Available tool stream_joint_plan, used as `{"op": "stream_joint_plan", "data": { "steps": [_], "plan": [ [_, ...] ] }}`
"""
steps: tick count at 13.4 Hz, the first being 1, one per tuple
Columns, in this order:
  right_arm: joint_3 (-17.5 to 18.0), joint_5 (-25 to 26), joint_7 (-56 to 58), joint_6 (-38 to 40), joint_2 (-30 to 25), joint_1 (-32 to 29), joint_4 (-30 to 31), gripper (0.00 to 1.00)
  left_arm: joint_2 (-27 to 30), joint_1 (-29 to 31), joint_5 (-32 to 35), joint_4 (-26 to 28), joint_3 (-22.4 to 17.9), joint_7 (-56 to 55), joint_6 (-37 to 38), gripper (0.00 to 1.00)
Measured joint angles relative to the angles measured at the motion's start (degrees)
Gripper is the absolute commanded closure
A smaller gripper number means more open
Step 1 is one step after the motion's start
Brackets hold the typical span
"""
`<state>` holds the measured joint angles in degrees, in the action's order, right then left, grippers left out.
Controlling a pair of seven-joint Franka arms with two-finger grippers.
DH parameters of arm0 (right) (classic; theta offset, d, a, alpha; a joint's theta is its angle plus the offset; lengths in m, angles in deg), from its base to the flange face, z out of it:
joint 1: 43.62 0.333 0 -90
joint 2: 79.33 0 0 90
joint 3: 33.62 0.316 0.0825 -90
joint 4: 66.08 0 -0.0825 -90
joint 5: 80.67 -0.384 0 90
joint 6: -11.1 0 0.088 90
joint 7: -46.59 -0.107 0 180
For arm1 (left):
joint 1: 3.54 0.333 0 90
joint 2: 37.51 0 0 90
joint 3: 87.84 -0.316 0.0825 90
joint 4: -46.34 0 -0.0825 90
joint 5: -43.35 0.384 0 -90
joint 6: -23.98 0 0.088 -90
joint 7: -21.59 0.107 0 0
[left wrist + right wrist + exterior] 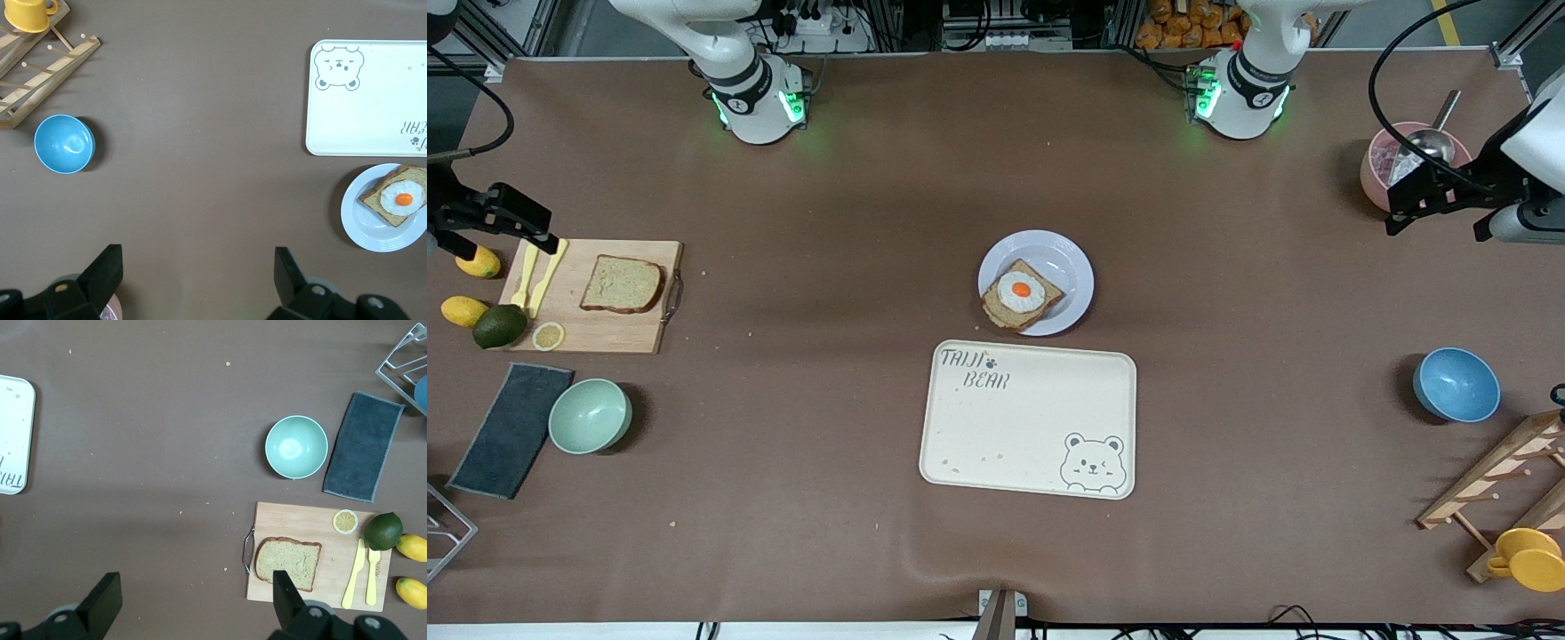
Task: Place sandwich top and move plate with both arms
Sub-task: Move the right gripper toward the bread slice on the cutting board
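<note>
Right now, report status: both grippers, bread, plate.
Left gripper open over pink cup; right gripper open by wooden board. Plain brown bread slice on board. Pale round plate holds egg slice. Path clear.

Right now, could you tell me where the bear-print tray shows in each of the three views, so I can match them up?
Front view: the bear-print tray lies mid-table, nearer the camera than the plate.
Left wrist view: it sits at the upper right edge, beside the plate.
Right wrist view: only one end shows, at the left edge.
Shared landmark: its printed lettering appears in all three.
</note>
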<state>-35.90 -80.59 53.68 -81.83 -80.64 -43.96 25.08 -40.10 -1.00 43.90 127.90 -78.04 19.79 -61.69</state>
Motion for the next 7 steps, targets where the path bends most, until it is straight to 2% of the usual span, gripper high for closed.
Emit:
{"op": "stream_joint_plan", "data": {
  "steps": [7],
  "plan": [
    [-0.12,0.01,0.00,1.86,0.04,0.00,-1.77,0.00,-0.23,-0.18,-0.07,0.03,0.13,0.00,0.01,0.00]
  ]
}}
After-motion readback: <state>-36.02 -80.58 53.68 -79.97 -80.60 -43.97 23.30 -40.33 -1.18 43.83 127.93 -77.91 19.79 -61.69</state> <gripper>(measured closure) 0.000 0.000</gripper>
